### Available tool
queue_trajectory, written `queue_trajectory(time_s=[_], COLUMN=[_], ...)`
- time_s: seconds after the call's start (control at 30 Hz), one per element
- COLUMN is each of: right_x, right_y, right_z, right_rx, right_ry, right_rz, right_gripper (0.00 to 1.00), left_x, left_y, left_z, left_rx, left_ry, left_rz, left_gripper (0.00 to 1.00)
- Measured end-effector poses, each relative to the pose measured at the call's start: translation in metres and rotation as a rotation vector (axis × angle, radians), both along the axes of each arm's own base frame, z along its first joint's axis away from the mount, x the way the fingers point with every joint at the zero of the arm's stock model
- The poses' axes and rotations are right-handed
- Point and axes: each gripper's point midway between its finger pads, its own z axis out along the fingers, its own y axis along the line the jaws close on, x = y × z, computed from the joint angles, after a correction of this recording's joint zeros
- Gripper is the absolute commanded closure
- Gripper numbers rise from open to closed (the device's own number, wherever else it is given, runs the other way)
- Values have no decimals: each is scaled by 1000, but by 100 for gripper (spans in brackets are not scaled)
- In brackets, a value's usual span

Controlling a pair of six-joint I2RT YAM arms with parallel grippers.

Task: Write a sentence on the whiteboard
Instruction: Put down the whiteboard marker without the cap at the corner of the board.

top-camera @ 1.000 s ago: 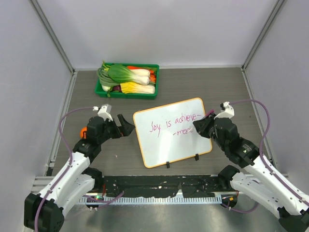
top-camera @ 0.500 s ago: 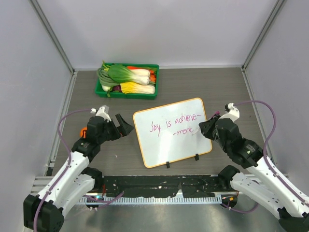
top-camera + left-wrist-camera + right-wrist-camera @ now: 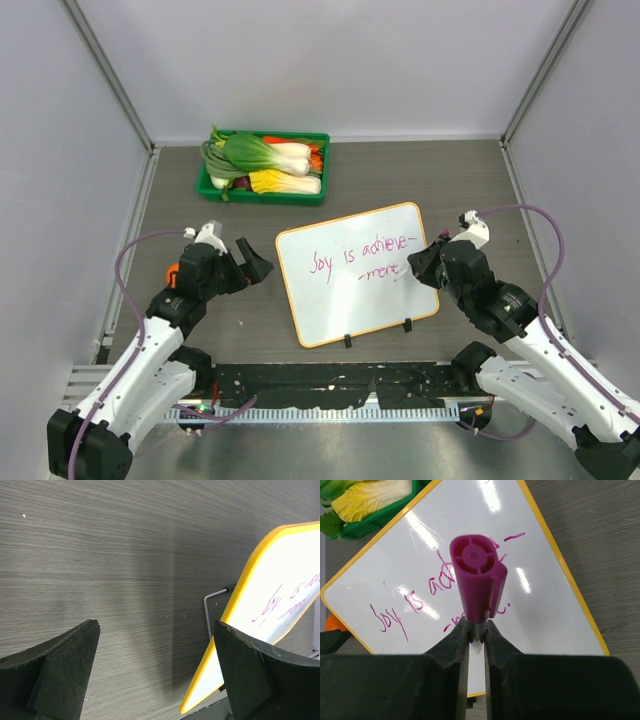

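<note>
Now on line 2

Nearest, the right hand at the whiteboard's 3 o'clock edge clamps a purple marker, tilted tip-down to reach the end of the sentence. At 9 o'clock the left hand gapes empty, likely waiting to steady the board. Beyond, at 11 o'clock, a green tray holds vegetables.

I am counting one whiteboard, one green tray, one purple marker and one worktop. The board is carrying two short lines of writing and standing on two black feet. I am running two tools: left tool, right tool.
</note>
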Motion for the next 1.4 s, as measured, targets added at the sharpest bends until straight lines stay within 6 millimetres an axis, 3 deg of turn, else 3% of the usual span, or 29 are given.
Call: queue_trajectory(time_s=[0.4,0.87,0.93,0.97,1.03,1.1,1.2,1.4], right_x=[-31,-76,-80,-82,-84,-84,-84,-76], right_y=[8,2,1,0,-1,-2,-4,-3], right_z=[-20,-108,-116,-119,-123,-123,-124,-115], right_rx=[78,13,10,10,15,18,15,9], right_ry=[140,487,522,536,554,561,562,552], right_rz=[73,84,86,85,80,76,79,84], right_gripper=[99,98,81,66,47,36,23,20], left_x=[6,24,26,27,29,31,33,39], left_y=[12,24,24,24,23,23,22,21], left_z=[8,35,37,37,36,36,34,39], left_rx=[34,70,74,77,83,91,99,100], left_ry=[-19,-85,-89,-88,-85,-81,-77,-87], left_rz=[65,144,146,145,143,140,136,134], left_gripper=[0,0,0,0,0,0,0,0])
